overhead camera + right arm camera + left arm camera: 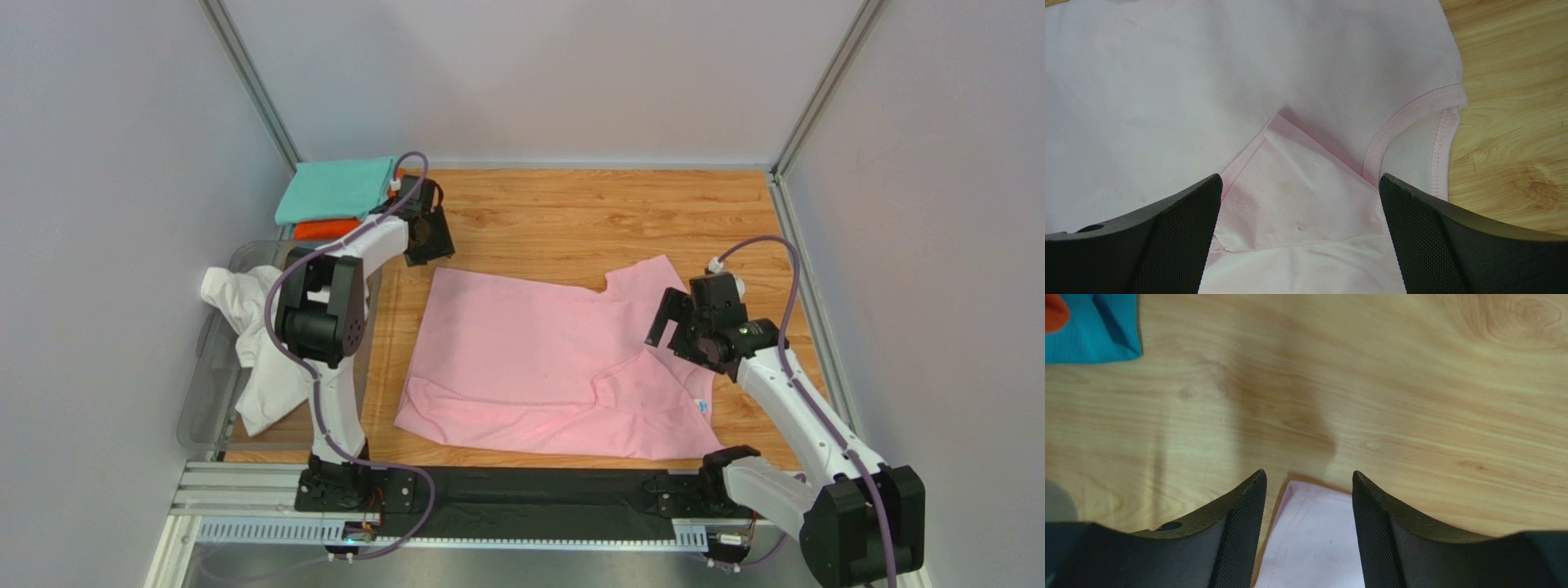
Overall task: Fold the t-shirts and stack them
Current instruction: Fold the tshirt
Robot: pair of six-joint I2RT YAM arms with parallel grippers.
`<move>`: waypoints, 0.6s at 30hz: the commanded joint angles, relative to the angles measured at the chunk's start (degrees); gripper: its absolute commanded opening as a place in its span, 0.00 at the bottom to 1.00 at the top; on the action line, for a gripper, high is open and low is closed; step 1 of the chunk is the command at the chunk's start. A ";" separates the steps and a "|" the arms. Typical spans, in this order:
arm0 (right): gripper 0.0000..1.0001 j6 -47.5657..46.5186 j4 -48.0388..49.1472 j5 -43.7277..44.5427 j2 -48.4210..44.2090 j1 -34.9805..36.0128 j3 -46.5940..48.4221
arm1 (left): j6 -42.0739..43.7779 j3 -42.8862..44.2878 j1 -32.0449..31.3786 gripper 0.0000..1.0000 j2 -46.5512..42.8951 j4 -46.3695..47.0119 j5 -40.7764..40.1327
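The light pink t-shirt [528, 355] lies flat in the middle of the wooden table [552, 214], its long axis running left to right, hem to the left and neckline to the right. The right arm bends up from the near right, and the right gripper [666, 328] hangs over the neckline, fingers spread wide and empty. The left arm reaches far, and the left gripper [431, 240] points down at the shirt's far left corner, fingers parted. Farther left, a folded teal t-shirt [334, 188] lies on an orange t-shirt [324, 229].
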 commanded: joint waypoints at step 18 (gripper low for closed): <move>1.00 -1.05 1.84 1.25 0.12 -0.01 -0.45 | -0.08 1.33 0.25 0.38 3.30 -2.22 1.68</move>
